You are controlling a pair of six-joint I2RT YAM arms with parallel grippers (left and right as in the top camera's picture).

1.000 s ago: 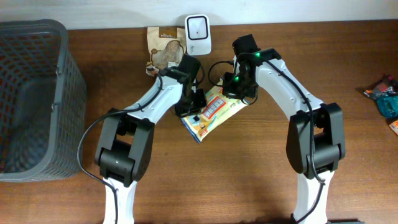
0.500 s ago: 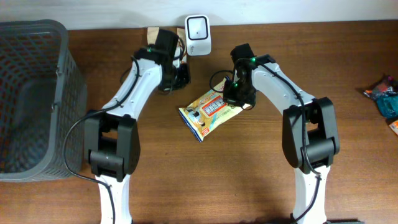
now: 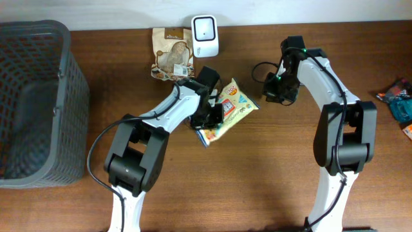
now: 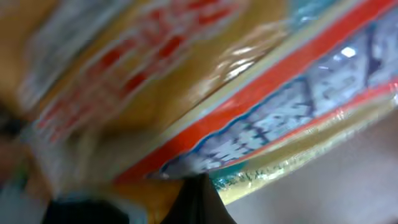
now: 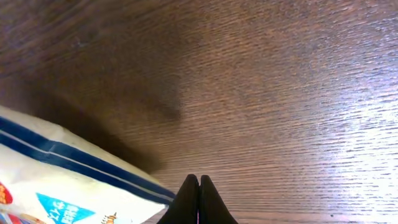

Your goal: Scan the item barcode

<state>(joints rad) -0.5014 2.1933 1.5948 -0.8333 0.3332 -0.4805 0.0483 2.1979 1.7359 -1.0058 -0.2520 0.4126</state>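
Right pincer (image 3: 278, 94) backs off, tips together and empty, while left pincer (image 3: 210, 116), also closed, swings back onto the packet (image 3: 235, 103) right under it, the scanner (image 3: 205, 28) just beyond, barcode not yet presented.

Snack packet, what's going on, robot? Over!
Left gripper shut, at snack packet. Right gripper shut, clear of it. Packet short of scanner.
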